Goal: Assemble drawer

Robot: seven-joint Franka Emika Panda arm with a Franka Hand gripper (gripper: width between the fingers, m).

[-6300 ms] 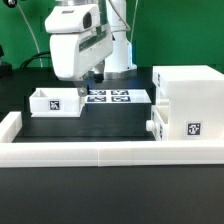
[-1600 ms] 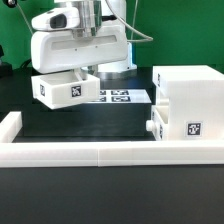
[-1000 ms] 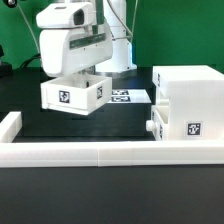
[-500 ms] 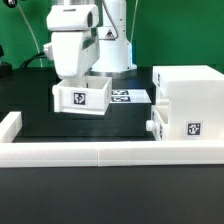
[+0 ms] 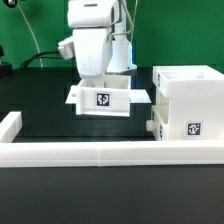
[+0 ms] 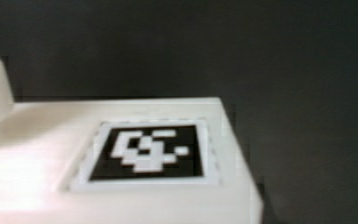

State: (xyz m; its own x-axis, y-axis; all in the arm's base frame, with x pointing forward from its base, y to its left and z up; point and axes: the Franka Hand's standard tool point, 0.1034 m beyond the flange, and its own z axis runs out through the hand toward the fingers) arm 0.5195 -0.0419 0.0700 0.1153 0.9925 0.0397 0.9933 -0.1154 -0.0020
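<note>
My gripper is shut on a small white open-top tray and holds it in the air above the black mat, with its tagged face toward the exterior camera. The tall white housing stands at the exterior view's right, a short gap from the held tray. A second tray sits low in the housing with its knob sticking out. The wrist view is blurred and shows only a white surface of the tray with a black-and-white tag; my fingers are not seen there.
The marker board lies on the mat behind the held tray, mostly hidden by it. The long low white border wall runs along the front, with a side piece running back at the exterior view's left. A green backdrop stands behind the arm.
My gripper picked the tray up from the mat at the exterior view's left and has carried it rightward toward the housing, turning it as it went. The housing has not moved.
</note>
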